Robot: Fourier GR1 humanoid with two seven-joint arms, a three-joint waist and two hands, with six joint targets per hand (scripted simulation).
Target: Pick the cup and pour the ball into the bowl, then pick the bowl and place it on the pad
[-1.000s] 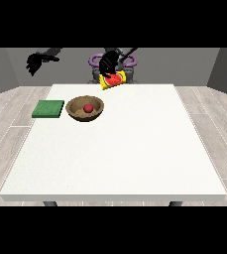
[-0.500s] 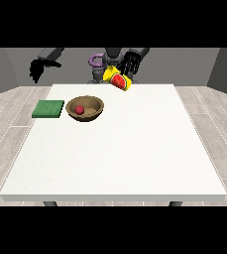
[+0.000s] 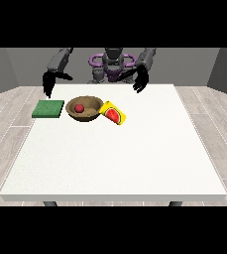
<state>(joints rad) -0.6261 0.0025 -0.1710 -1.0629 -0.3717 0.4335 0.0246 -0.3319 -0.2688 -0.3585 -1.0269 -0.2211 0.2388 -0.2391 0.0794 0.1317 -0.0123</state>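
ball (image 3: 79,107) in bowl (image 3: 86,115) | cup (image 3: 113,113) on its side touching bowl | pad (image 3: 48,108) just beside bowl | robot hand at view's left (image 3: 48,84) and at view's right (image 3: 140,82): fingers straight, empty

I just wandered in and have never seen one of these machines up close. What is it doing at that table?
The robot is between steps. The red ball already sits in the brown bowl, and the yellow cup lies tipped on the table beside it. Neither robot hand holds anything: the one at the view's right hangs behind the cup, the one at the view's left above the green pad. The bowl is not yet on the pad.
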